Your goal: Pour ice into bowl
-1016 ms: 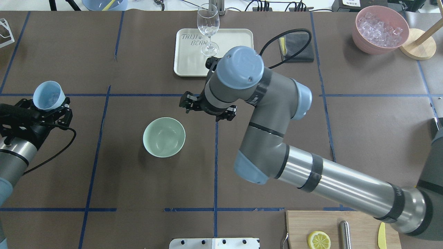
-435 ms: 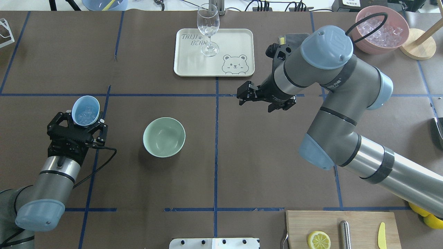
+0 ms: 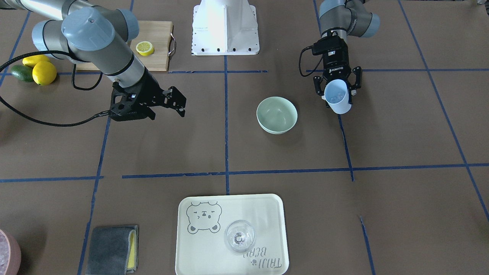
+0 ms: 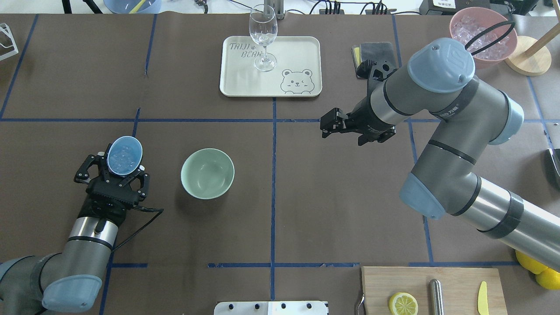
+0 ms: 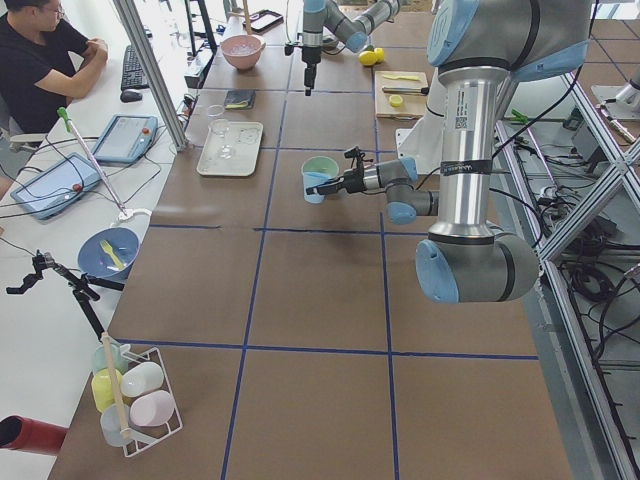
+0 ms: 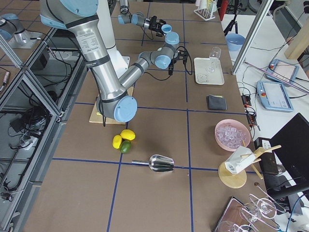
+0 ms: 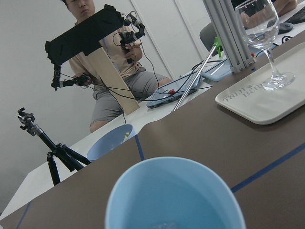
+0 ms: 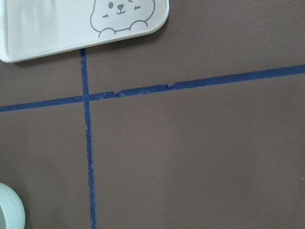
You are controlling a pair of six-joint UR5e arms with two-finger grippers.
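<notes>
The left end effector (image 4: 124, 169) is closed around a light blue cup (image 4: 132, 144) with the ice (image 4: 122, 160) inside, held above the surface (image 4: 306, 210) just beside the mint-green bowl (image 4: 207, 173). The right end effector (image 4: 329, 125) is open, gripping nothing, well apart from the bowl.

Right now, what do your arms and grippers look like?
The left arm and right arm are silver-grey tubes with pale blue joint caps, black bands and cables. The left gripper and right gripper are black; the left reads ROBOTIQ.
</notes>
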